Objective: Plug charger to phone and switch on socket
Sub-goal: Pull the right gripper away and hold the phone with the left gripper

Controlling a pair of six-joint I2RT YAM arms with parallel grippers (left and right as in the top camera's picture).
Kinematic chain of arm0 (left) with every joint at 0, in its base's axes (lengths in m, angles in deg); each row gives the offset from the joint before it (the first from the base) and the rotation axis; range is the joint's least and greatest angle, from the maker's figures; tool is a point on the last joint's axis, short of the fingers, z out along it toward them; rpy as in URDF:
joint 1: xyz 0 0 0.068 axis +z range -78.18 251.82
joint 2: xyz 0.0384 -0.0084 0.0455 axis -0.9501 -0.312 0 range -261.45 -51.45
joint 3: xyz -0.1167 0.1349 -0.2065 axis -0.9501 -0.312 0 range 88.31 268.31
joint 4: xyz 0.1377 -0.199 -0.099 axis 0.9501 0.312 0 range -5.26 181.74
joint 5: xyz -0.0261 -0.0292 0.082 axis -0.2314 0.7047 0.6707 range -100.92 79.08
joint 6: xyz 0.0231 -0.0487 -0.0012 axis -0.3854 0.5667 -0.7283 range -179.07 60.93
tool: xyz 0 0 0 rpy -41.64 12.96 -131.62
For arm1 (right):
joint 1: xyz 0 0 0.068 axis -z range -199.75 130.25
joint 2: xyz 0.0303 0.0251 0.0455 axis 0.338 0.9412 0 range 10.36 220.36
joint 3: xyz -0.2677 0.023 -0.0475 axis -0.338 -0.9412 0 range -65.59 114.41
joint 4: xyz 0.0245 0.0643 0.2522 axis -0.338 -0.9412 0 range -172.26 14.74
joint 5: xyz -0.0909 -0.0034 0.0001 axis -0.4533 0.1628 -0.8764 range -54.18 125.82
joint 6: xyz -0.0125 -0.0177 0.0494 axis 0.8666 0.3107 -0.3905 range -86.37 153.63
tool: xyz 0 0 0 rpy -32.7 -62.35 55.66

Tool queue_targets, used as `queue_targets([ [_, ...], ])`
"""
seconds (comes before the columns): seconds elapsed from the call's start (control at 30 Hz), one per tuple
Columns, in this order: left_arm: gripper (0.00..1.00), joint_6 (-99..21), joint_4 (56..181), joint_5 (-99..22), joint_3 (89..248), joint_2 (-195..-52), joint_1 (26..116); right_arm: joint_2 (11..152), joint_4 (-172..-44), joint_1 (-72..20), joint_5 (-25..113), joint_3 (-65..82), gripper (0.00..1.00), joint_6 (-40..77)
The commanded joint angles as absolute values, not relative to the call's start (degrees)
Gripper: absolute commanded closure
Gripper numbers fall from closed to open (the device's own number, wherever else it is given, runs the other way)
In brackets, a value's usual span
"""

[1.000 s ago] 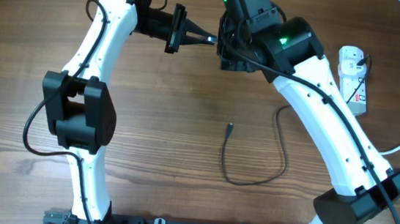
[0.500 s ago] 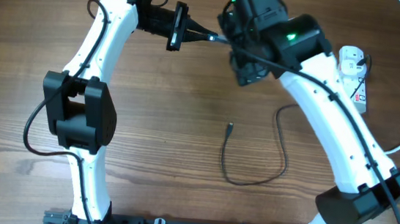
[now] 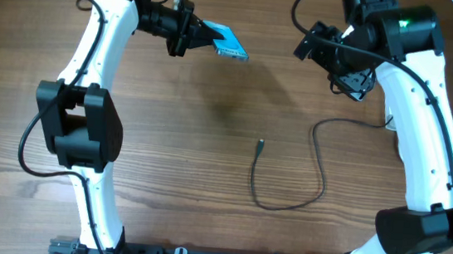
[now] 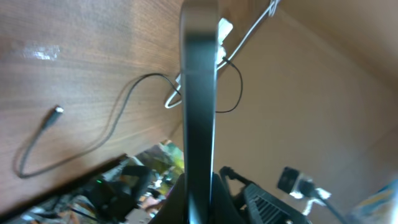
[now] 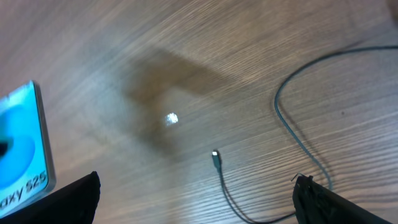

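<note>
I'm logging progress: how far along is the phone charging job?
Done: the left claw has the phone gripped and held off the table. In hand: the right claw is open and empty; the charger lies loose on the table, its tip unplugged. Left: grasping that tip, plugging it in, switching on the socket, hidden behind the right arm.

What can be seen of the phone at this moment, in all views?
The phone is a thin flat slab with a turquoise face and a white strip of dark print at one end. It is up in the air, tilted, clamped by the left claw. From the left wrist only its dark narrow edge shows. Nothing else touches it.
</note>
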State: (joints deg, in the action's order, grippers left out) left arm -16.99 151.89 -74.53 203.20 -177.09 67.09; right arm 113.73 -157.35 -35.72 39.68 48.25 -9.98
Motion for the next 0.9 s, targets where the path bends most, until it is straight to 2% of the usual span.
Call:
queue_targets([
  [0.0, 0.96, -28.1, 152.9, -75.6, 203.5, -175.2, 66.6, 112.2, -157.3, -36.1, 41.1, 46.1, 0.00, -5.5],
  [0.23, 0.96, -36.4, 154.8, -75.5, 203.5, -175.2, 66.3, 112.2, -156.1, -36.1, 44.2, 43.5, 0.00, -0.8],
  [0.87, 0.96, -36.4, 154.3, -71.9, 203.5, -175.2, 65.9, 112.2, -153.9, -36.1, 44.9, 43.5, 0.01, 2.3],
])
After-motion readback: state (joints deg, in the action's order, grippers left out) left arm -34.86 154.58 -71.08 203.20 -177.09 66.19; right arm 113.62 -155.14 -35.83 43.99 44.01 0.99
